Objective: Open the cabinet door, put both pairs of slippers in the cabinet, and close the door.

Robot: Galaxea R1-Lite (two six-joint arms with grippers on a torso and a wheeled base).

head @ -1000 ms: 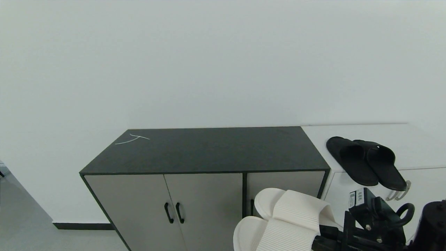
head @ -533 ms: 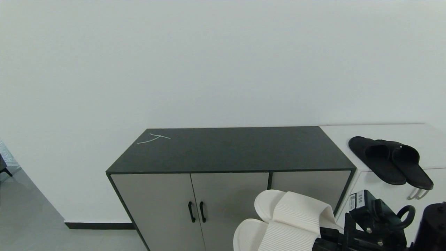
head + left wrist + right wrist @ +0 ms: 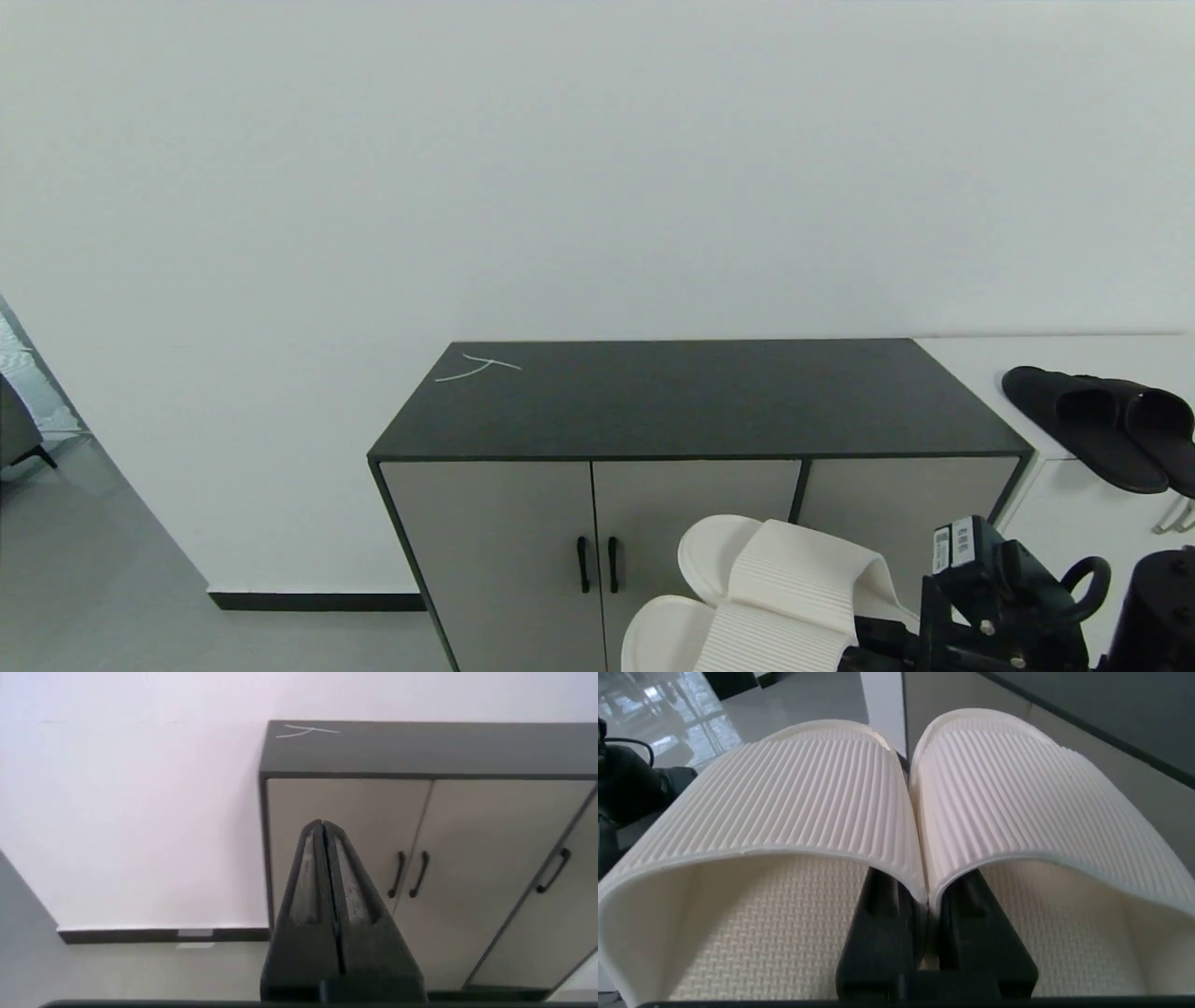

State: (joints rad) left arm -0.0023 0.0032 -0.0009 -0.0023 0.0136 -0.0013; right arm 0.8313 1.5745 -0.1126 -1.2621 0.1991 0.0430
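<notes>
Cabinet doors [image 3: 504, 532] closed, right tool [image 3: 922, 917] low, seemingly pinching white slippers [image 3: 775, 588], left tool [image 3: 324, 873] closed.

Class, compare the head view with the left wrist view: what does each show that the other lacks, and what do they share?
Head view adds: the white slippers before the cabinet doors, and the black slippers on the white unit beside it. Left wrist view adds: the left hand, shut. Shared: the cabinet, doors closed, with its black handles and the white mark on top.

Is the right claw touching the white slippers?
Touching. The right wrist view shows the right claw clamped on the adjoining strap edges of both white slippers.
</notes>
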